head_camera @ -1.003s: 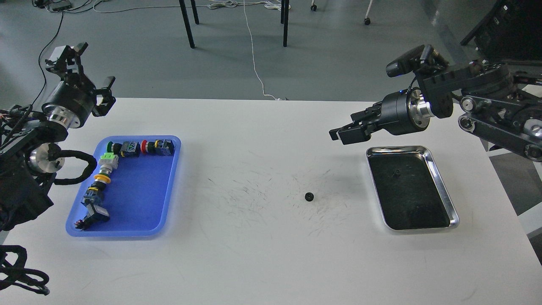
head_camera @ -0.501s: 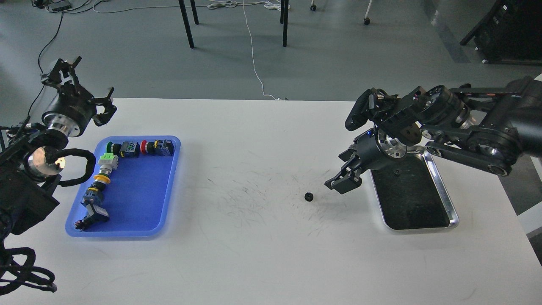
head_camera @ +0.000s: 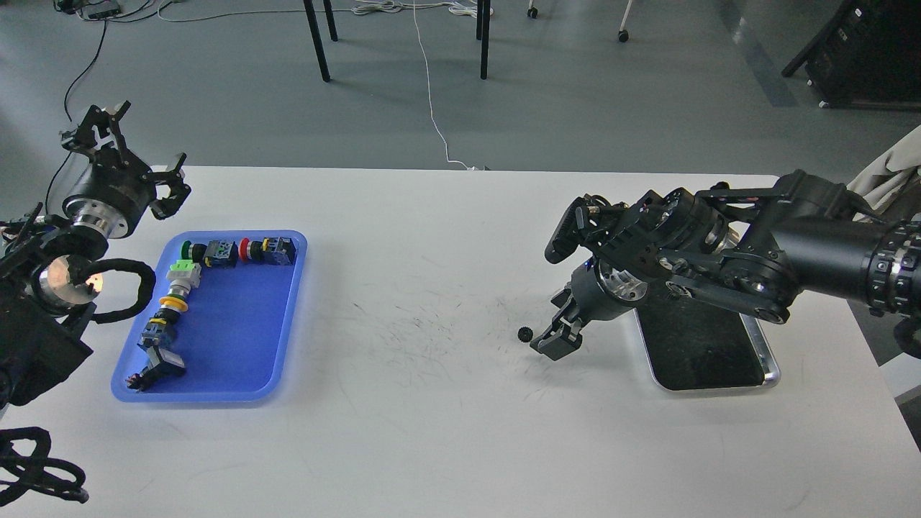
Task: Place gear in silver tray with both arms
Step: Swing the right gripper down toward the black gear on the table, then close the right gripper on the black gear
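Note:
A small black gear point(head_camera: 524, 334) lies on the white table point(head_camera: 432, 432), left of the silver tray point(head_camera: 771, 368). My right arm covers the tray's far and left parts. My right gripper point(head_camera: 552, 341) is low over the table, just right of the gear and close to it. Its fingers point down and left, stand apart and hold nothing. My left gripper point(head_camera: 134, 150) is raised at the table's far left corner, behind the blue tray, open and empty.
A blue plastic tray point(head_camera: 237, 345) at the left holds several push-button switches point(head_camera: 180, 277) along its back and left sides. Chair legs and cables are on the floor beyond the table's far edge.
My right arm has swung down and left from above the silver tray's far side to the table beside the gear. My left gripper has drifted slightly left and turned. The gear has not moved.

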`<state>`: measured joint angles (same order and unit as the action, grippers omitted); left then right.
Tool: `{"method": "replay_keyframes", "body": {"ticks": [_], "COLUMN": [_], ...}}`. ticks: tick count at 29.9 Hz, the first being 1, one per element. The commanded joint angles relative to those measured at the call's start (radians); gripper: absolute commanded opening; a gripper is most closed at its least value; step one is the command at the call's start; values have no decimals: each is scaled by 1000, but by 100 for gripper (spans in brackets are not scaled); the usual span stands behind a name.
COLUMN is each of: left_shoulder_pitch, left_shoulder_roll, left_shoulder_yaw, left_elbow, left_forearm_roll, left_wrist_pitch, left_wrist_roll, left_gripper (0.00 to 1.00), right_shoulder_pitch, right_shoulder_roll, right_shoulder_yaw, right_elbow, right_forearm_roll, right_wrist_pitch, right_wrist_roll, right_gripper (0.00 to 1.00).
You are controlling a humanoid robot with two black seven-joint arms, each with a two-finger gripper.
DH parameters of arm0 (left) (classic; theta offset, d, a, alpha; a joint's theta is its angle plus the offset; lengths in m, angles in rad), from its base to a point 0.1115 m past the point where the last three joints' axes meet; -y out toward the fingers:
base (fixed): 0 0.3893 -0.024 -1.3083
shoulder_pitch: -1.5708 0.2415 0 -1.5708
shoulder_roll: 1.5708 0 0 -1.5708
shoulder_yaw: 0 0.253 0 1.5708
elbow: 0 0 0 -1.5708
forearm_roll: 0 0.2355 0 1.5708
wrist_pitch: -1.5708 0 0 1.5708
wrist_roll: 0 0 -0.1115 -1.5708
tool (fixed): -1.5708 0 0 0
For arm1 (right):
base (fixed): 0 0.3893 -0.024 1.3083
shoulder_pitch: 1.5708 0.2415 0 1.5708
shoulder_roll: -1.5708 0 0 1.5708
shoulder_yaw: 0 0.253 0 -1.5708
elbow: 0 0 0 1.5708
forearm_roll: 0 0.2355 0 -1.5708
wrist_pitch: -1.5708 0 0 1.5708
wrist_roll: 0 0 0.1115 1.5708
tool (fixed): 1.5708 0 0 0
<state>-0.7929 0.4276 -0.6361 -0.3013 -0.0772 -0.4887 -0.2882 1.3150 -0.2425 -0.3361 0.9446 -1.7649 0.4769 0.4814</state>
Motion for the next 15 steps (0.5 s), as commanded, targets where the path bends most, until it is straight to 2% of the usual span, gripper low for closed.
{"method": "replay_keyframes", "body": {"ticks": [1,4,6,15], "left_shoulder_pitch": [3,3,3,12], "left_shoulder_roll": [0,0,0,5], "left_shoulder_yaw": [0,1,1,1], "left_elbow": [10,8,8,10], "left_forearm_roll": [2,2,2,4], "left_wrist_pitch": [0,0,0,0], "left_wrist_roll": [0,0,0,0], "left_gripper": [98,98,98,98], "right_shoulder_pitch": [-13,-23,-25,-37], "right_shoulder_roll": [26,64,72,88], "right_shoulder_yaw": [0,0,0,-3], "right_elbow": [-41,-92,-92,-86], "right_forearm_roll": [1,2,2,2], "right_wrist_pitch": [-11,-26,-27,-26], "right_wrist_roll": [0,-1,0,3], "right_gripper": [83,82,78,72]}}
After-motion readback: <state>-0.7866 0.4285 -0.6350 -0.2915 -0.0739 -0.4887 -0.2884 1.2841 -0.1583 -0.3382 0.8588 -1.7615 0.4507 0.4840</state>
